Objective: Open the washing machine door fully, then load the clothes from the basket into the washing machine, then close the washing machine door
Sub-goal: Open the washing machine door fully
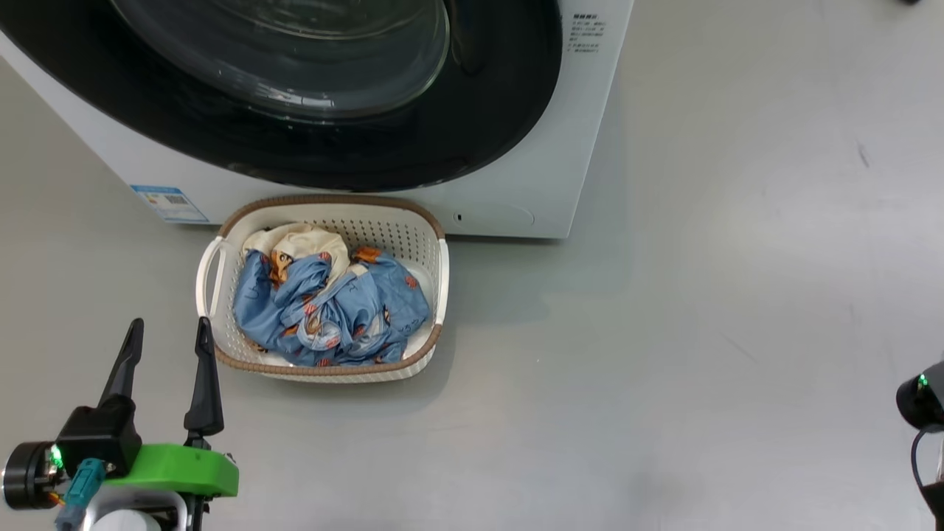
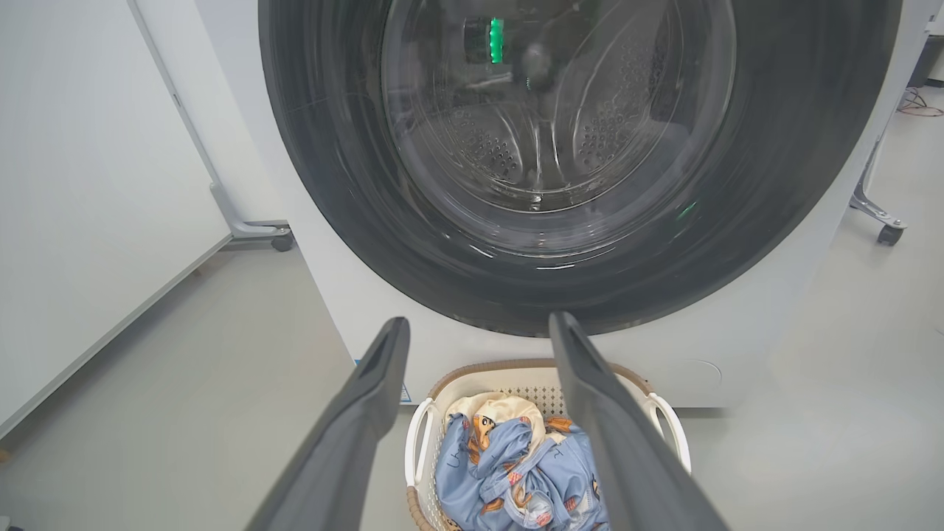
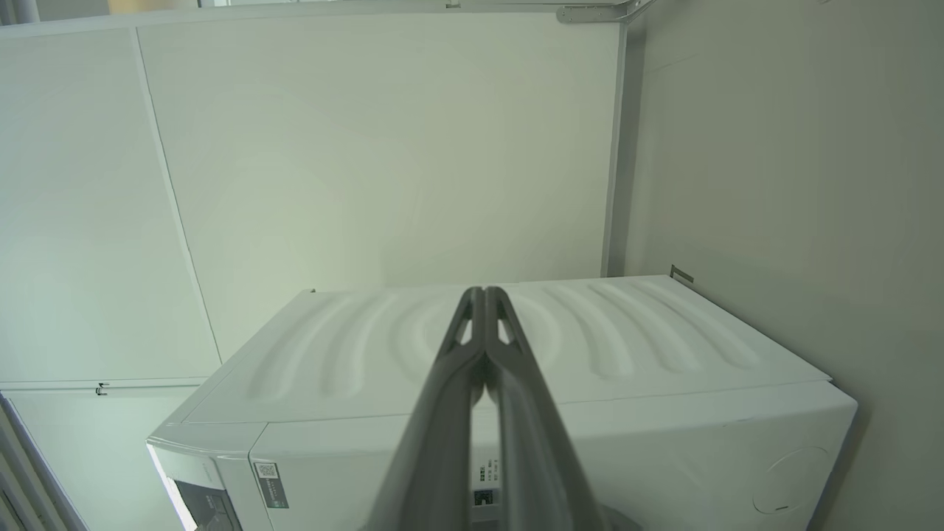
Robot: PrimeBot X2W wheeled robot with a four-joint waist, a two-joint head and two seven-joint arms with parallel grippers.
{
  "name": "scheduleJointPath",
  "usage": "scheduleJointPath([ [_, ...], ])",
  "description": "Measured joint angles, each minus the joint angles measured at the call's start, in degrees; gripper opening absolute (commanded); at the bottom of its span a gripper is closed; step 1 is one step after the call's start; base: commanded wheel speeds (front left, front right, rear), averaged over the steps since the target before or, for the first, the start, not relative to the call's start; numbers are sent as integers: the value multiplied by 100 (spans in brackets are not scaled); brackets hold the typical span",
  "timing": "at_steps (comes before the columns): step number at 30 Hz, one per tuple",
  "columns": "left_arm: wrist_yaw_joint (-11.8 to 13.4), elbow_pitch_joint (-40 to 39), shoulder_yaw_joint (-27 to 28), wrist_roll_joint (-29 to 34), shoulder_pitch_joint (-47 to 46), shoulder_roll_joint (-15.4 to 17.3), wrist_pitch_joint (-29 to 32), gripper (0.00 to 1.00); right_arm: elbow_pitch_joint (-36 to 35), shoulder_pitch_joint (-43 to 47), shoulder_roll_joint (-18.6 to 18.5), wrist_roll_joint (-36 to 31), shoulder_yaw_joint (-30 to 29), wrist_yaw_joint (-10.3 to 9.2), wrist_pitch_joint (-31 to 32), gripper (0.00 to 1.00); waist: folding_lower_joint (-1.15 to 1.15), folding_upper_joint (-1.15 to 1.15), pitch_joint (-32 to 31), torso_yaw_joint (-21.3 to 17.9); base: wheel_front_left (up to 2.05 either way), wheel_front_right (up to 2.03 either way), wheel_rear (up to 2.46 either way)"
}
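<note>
Glossy black rings the washing machine door [image 1: 295, 74], which looks shut flat against the washing machine [image 1: 582, 147]. Its glass centre shows the steel drum [image 2: 531, 140] behind it in the left wrist view.

At 6 o'clock from the door, on the grey floor [image 1: 700, 295], stands the basket [image 1: 383, 228]. It is touching the machine's front or just short of it; the angle leaves that unclear. The clothes [image 1: 332, 310] lie heaped inside, with blue printed fabric across the middle and a cream piece toward 11 o'clock. A blue label sticker [image 1: 169, 203] sits on the machine's front at 10 o'clock from the basket.

The left gripper [image 1: 169, 322] hovers at 8 o'clock from the basket, just beside its rim, fingers spread wide and holding nothing. The right gripper [image 3: 483, 291] has its fingers pressed together, empty, pointing at a ribbed white panel [image 3: 590, 332] of the machine.
</note>
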Motion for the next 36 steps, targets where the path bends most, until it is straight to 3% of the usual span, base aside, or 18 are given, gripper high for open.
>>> scheduleJointPath([
  [20,0,-162,76,-38,-347,56,0,100,41,-1628,-444,-189,498,0,898,0,0,0,1017,289,0,0,0],
  [36,-1,-102,71,-36,-409,42,0,100,57,-2563,-600,-751,1480,0,1628,0,0,0,1267,497,0,0,0],
])
